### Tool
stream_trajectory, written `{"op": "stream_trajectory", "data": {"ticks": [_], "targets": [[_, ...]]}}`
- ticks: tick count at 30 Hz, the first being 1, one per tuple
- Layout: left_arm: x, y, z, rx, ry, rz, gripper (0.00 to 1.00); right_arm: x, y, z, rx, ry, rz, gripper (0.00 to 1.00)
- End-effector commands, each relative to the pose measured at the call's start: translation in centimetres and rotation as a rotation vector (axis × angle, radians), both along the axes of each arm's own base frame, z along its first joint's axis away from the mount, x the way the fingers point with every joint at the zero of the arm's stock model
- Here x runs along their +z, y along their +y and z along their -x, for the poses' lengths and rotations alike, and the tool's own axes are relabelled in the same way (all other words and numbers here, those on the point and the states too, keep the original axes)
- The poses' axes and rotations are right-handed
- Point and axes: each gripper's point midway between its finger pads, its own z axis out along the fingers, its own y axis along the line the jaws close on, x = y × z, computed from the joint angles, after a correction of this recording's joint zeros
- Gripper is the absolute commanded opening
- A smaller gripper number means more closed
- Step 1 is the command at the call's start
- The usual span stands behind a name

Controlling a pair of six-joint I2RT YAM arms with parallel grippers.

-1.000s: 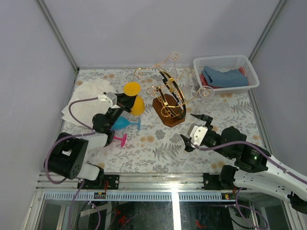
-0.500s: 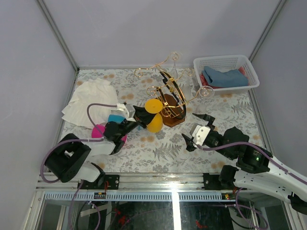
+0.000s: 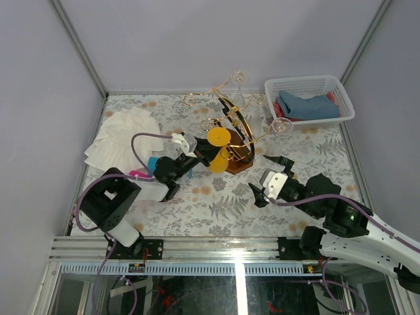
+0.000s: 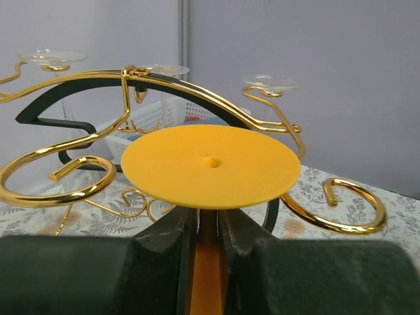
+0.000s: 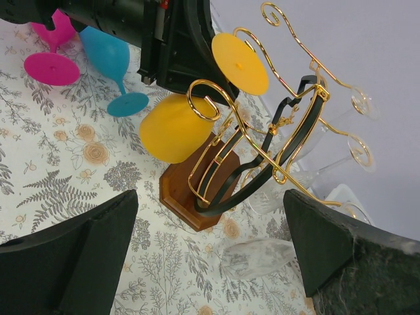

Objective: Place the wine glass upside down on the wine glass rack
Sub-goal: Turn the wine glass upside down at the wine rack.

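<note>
At the far left a crumpled white cloth (image 3: 121, 134) lies on the flower-patterned table (image 3: 216, 203). Next to it a pink glass (image 5: 51, 65) and a blue glass (image 5: 111, 62) lie on their sides close together, just behind the left arm. The left gripper (image 3: 202, 149) is clamped on the stem of the yellow wine glass (image 3: 218, 147), which is upside down, its flat foot on top and its bowl hanging below. The glass is in the air, right at the near side of the rack (image 3: 233, 141), level with the curled gold wire ends; whether it touches the wire cannot be told. Clear glasses (image 5: 341, 118) hang from the rack's far arms. Nearer the front edge, the right gripper (image 3: 268, 177) hovers with its fingers spread wide, holding nothing. At the back right stands a white basket (image 3: 308, 84) with a blue cloth (image 3: 305, 106) inside.
</note>
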Motion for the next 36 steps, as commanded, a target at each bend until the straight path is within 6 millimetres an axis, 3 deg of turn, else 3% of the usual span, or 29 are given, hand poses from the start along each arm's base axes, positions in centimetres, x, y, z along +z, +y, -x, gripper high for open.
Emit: {"op": "stream_trajectory", "data": {"ticks": [1,9,19,36], "targets": [[2.8,0.5,-1.0,0.081,-0.135,0.036,0.0,0.7,-0.2,-0.5,-0.033,-0.002,-0.029,0.99],[2.1,1.6,-3.5,0.213,-0.127,0.027,0.0,0.4,-0.2,-0.4,-0.033,0.005,-0.025,0.99],[3.0,2.7,-5.9,0.27,-0.14,0.047,0.0,0.2,-0.4,-0.3,-0.035,0.01,-0.021,1.0],[3.3,5.7,-8.6,0.383,-0.149,0.049,0.0,-0.4,-0.4,-0.3,-0.035,0.019,-0.007,0.99]]}}
